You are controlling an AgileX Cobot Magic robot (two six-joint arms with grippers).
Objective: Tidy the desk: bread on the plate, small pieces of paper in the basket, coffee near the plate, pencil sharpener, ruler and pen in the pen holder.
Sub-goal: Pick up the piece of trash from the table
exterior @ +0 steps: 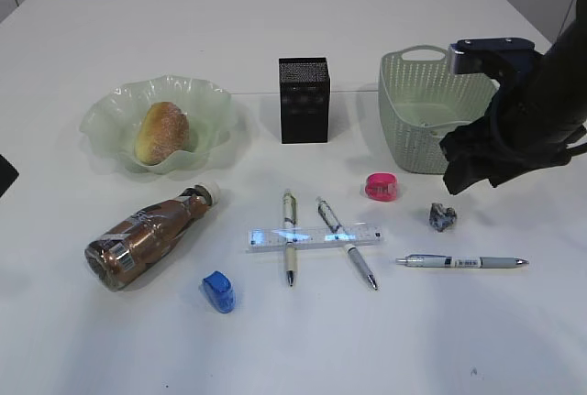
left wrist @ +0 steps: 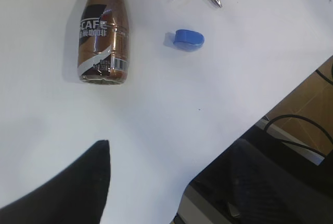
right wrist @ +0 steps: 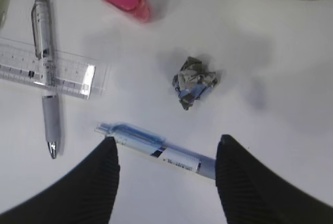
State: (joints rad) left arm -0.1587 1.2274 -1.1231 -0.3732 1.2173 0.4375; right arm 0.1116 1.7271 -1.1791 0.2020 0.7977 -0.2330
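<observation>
The bread [exterior: 163, 132] lies in the plate [exterior: 110, 111] at the left. In front of the plate the coffee [exterior: 151, 235] lies on its side. At the back stand the black pen holder [exterior: 304, 100] and the basket [exterior: 426, 125]. The ruler [exterior: 314, 236] lies across two pens [exterior: 290, 248] [exterior: 347, 241], and a third pen [exterior: 461, 261] lies to their right. There is a blue pencil sharpener [exterior: 218, 290] and a pink one [exterior: 381, 186]. My right gripper [right wrist: 166, 140] hangs open above the third pen [right wrist: 156, 151], near a crumpled paper [right wrist: 193, 82]. My left gripper [left wrist: 169, 172] is open over bare desk, both fingers [left wrist: 78, 187] showing.
The desk's front edge [left wrist: 244, 130] runs close to my left gripper, with dark equipment and cables below it. The coffee bottle [left wrist: 104, 31] and blue sharpener [left wrist: 188, 39] lie ahead of that gripper. My right arm [exterior: 532, 111] overlaps the basket's right side.
</observation>
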